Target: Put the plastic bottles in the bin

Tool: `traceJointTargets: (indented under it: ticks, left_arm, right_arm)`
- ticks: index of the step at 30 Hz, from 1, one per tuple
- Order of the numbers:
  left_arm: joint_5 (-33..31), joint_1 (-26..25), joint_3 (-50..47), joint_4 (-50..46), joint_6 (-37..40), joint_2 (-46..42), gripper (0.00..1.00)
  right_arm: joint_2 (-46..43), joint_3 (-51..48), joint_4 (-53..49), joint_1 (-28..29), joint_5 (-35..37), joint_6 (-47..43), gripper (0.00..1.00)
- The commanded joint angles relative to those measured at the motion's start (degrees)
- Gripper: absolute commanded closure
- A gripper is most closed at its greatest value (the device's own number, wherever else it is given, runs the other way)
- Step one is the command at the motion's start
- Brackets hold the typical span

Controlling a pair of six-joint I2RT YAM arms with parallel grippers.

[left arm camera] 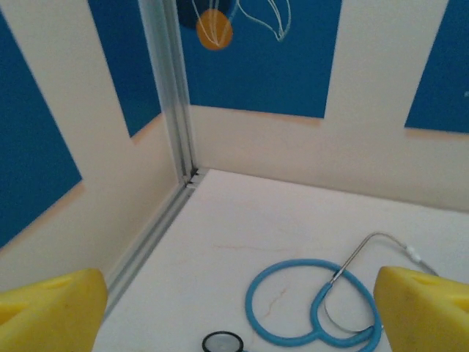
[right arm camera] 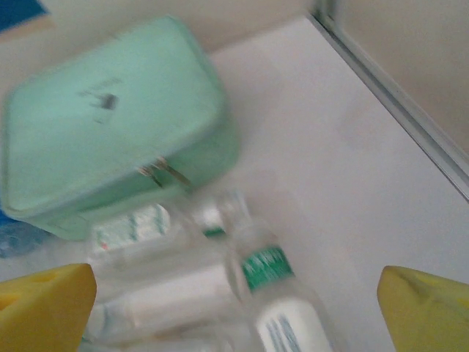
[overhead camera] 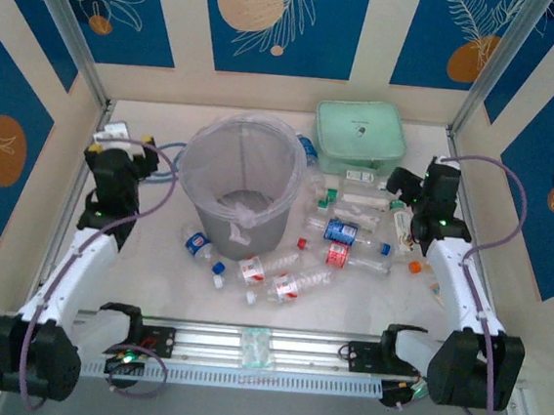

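Bottles (overhead camera: pixel 338 235) right of bin (overhead camera: pixel 235 184)

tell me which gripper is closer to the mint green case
Right. The right gripper hovers over plastic bottles just off the mint green case's near right corner. The left gripper is on the other side of the bin, above the blue stethoscope.
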Motion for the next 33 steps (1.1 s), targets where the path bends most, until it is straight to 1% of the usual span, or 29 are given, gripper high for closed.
traceJointTargets:
  ticks: [1, 4, 5, 7, 10, 13, 16, 20, 25, 28, 30, 33]
  left_arm:
    - [2.4, -0.2, 10.7, -23.6, -5.3, -1.1, 0.10]
    - [13.1, -0.9, 19.8, -31.0, -8.1, 0.4, 0.17]
    - [15.9, -1.6, 22.7, -32.9, -8.8, 1.1, 0.18]
    - [18.3, -4.2, 26.1, -35.5, -9.2, 2.4, 0.21]
    - [17.2, -9.7, 29.4, -39.1, -7.8, 4.8, 0.23]
    - [16.5, -13.9, 30.1, -41.1, -6.9, 6.9, 0.26]
    - [15.6, -16.7, 29.8, -41.9, -7.0, 8.4, 0.28]
    - [11.8, -18.6, 29.5, -43.3, -7.4, 9.2, 0.32]
    - [12.3, -19.2, 27.9, -42.1, -9.0, 9.7, 0.38]
    - [10.0, -20.4, 28.0, -43.3, -9.0, 10.7, 0.40]
    - [9.2, -20.7, 27.8, -43.6, -9.0, 11.2, 0.42]
    - [9.4, -21.1, 27.0, -43.1, -9.4, 11.5, 0.45]
  right_arm:
    - [-1.1, 1.0, -23.1, -5.5, 1.7, 8.4, 0.01]
    - [-2.1, 0.5, -26.0, -12.0, 0.4, 10.7, 0.01]
    - [-2.3, -0.3, -25.4, -14.4, -1.6, 11.6, 0.01]
    - [-1.9, -1.7, -23.7, -18.3, -7.1, 12.8, 0.00]
    - [0.2, -3.5, -20.2, -22.2, -13.3, 14.3, 0.00]
    - [2.7, -4.2, -17.5, -23.7, -14.8, 15.0, 0.01]
    - [5.0, -4.9, -14.8, -24.9, -16.8, 15.5, 0.02]
    - [8.1, -5.9, -13.7, -25.6, -15.2, 15.3, 0.03]
    - [12.1, -7.9, -10.2, -25.9, -15.2, 16.2, 0.03]
    - [15.0, -8.1, -8.8, -26.0, -14.9, 16.6, 0.03]
    - [15.8, -8.2, -8.4, -25.9, -14.0, 16.9, 0.06]
    - [15.1, -9.1, -7.2, -25.9, -13.7, 17.3, 0.14]
